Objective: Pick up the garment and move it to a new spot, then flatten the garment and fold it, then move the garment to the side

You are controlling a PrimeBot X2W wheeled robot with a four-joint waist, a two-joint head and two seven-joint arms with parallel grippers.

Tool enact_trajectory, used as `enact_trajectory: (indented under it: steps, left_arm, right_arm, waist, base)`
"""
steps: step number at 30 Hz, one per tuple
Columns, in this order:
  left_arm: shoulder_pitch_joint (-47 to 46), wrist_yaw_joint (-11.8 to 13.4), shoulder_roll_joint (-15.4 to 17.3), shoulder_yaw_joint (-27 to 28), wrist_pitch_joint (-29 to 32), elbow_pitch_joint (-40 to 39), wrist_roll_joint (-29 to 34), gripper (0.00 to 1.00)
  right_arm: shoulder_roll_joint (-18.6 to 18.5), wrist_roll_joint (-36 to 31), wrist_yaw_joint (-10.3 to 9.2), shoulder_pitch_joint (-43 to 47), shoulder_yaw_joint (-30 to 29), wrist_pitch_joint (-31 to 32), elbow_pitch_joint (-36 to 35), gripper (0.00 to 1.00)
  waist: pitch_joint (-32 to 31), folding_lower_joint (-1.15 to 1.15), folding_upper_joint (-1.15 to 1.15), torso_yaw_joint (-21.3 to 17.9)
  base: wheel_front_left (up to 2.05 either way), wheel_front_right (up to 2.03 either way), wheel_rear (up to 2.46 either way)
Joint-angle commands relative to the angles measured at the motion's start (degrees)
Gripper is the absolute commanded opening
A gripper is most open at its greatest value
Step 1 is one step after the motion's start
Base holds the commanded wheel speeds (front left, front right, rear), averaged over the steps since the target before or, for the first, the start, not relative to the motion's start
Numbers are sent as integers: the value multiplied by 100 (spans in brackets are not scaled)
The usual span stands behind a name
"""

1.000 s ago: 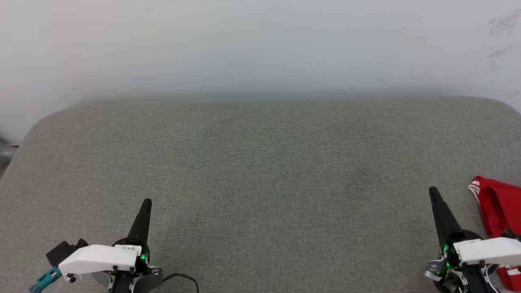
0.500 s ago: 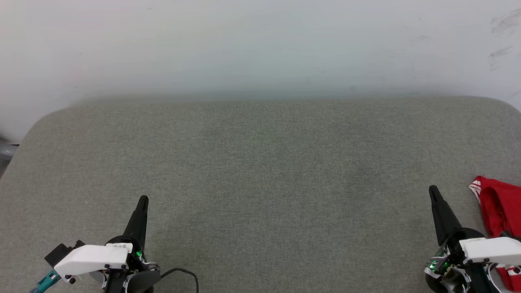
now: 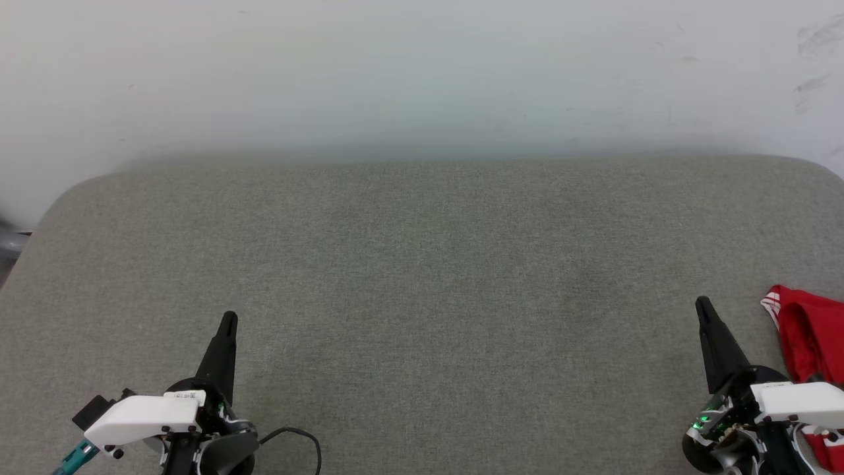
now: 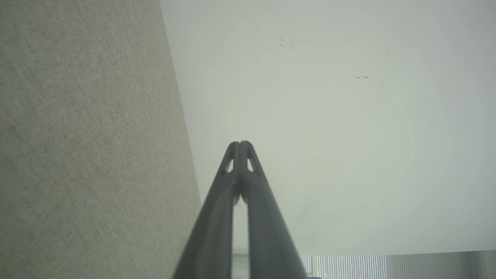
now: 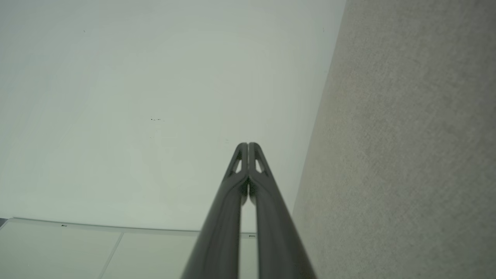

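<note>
Garment (image 3: pixel 810 333) just beside right pincer (image 3: pixel 703 304)

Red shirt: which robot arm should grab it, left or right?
Right, most likely. The red shirt lies at the far right of the grey cushion, close beside the right tool; the left tool sits far across it. Both tools are shut and empty, so the right must open first.

Grey padded surface (image 3: pixel 422 264) bears a red garment (image 3: pixel 811 336).

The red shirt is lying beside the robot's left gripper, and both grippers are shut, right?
Not quite. The red shirt lies beside the right gripper, not the left gripper, as the head view shows. Both grippers are shut.
</note>
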Motion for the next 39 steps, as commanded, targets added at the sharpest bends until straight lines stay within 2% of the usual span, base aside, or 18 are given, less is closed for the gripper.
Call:
enact_trajectory:
  steps: [1, 39]
  left_arm:
    - [-54, -25, -15, 22, 16, 4, -4, 0]
    - [-51, -25, -14, 20, 14, 1, -6, 0]
  right_arm:
    - [15, 20, -2, -66, -4, 6, 5, 0]
    - [16, 22, -2, -66, -3, 5, 4, 0]
  waist:
    - [0, 0, 0, 0]
    - [0, 0, 0, 0]
  base:
    - [0, 0, 0]
    - [0, 0, 0]
